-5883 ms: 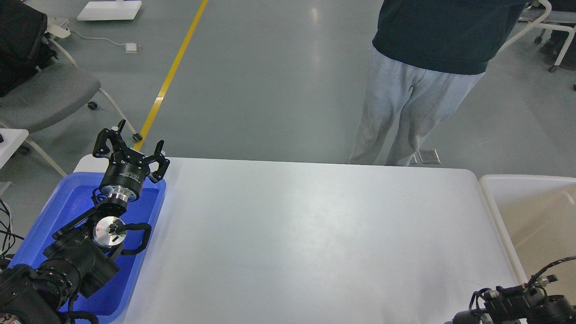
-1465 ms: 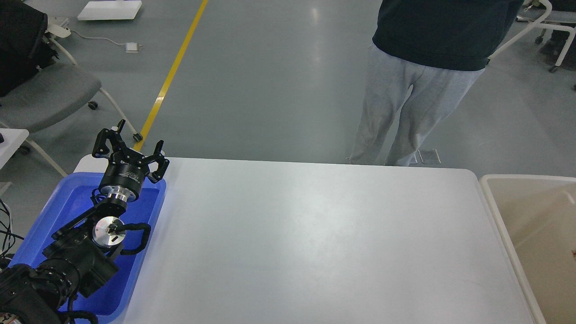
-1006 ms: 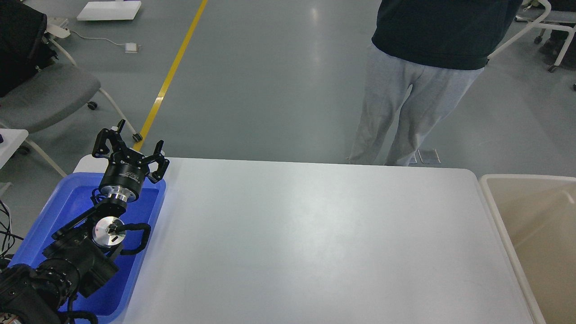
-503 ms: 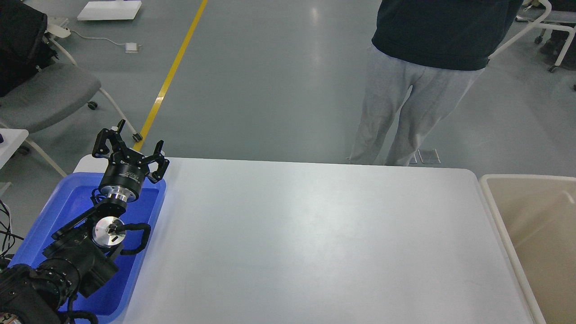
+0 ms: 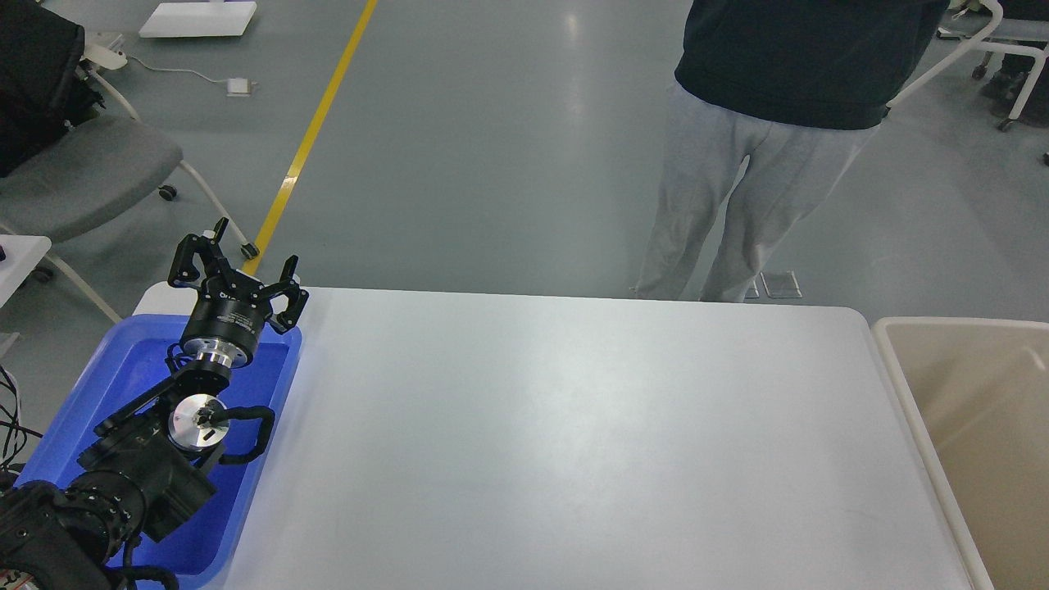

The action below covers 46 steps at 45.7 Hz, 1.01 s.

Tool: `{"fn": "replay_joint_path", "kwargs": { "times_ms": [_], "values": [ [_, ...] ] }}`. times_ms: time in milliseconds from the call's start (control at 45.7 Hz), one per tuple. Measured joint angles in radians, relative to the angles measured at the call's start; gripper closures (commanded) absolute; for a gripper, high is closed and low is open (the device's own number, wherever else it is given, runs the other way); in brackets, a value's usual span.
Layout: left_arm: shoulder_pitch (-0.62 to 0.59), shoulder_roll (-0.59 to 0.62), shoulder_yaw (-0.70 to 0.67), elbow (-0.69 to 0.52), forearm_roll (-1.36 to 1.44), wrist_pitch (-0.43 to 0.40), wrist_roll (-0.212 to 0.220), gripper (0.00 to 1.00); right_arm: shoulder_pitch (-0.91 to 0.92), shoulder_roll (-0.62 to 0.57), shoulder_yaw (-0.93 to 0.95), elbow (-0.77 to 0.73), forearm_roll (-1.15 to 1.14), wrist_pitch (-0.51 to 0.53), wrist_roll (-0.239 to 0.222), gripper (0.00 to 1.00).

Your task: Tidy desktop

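The desktop is a wide white tabletop with rounded corners, and nothing lies on its visible surface. My left gripper is open and empty, held above the far end of the blue tray at the table's left edge. My right arm and gripper are out of view.
A beige bin stands off the table's right edge. A person in grey trousers stands just beyond the far edge. A grey chair and a yellow floor line are at the far left.
The right arm, seen at the bottom right corner 5.9 s ago, has left the view. The left arm has not moved. The person shifted slightly.
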Motion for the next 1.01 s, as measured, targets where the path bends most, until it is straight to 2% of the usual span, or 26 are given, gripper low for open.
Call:
{"fn": "replay_joint_path", "kwargs": {
  "times_ms": [175,416,569,700,875,1006],
  "values": [
    [0.0,0.0,0.0,0.0,0.0,0.0,0.0,0.0,0.059,-0.033,0.089,0.036,0.007,0.07,0.001,0.0],
    [0.0,0.0,0.0,0.0,0.0,0.0,0.001,0.0,0.094,-0.125,0.289,0.313,0.006,0.087,0.005,0.0],
    [0.0,0.0,0.0,0.0,0.0,0.0,0.0,0.0,0.093,-0.126,0.401,0.429,0.0,0.057,0.029,0.0],
    [-0.001,0.0,0.0,0.0,0.0,0.0,0.0,0.0,0.09,-0.078,0.453,0.483,-0.002,0.041,0.11,0.0],
    [-0.001,-0.001,0.0,0.0,0.0,0.0,0.0,0.0,0.075,-0.003,0.485,0.571,-0.01,0.027,0.282,0.0],
    [-0.001,-0.001,0.0,0.0,0.0,-0.001,0.0,0.0,0.058,0.04,0.494,0.637,-0.04,0.003,0.375,0.0]
  ]
}}
